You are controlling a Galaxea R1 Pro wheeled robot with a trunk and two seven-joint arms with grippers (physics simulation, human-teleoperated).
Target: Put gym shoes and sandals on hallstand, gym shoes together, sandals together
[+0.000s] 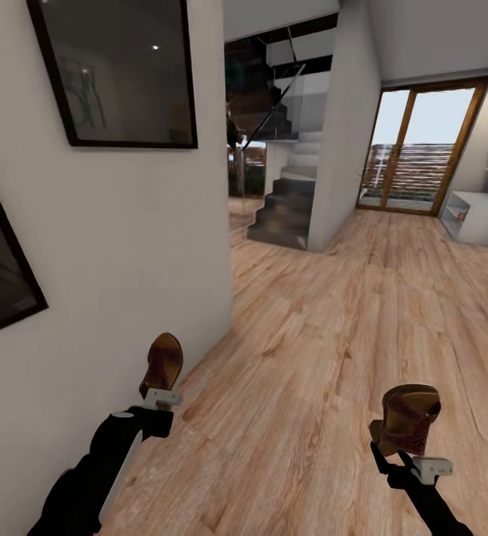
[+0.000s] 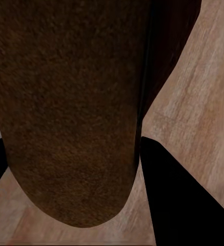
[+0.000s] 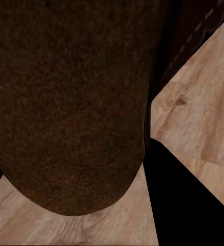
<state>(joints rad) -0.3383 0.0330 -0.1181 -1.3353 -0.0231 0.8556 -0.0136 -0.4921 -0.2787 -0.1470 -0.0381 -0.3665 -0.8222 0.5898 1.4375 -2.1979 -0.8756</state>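
Brown leather is what both arms carry just now: the left claw (image 1: 162, 398) pinches one sandal (image 1: 162, 365) by its end so that it stands upright above the fingers, close beside the white wall (image 1: 125, 246), and the right claw (image 1: 415, 458) pinches the other sandal (image 1: 409, 418) the same way, its patterned strap turned towards us. Both are well clear of the wood-plank corridor floor (image 1: 326, 335). In each wrist view the sandal's dark sole (image 2: 65, 102) crowds the picture, so exactly how deep the fingers bite I cannot tell. A pale shelf unit (image 1: 482, 216) stands far off on the right near the glass door (image 1: 415, 149); whether it is the shoe rack is hard to say from here. The step in hand looks like carrying, and doing it well means rolling steadily, keeping the left sandal from brushing the wall and holding both grips firm. On arrival I would have the two set down side by side on one shelf level, soles flat, leaving room for the gym shoes together.
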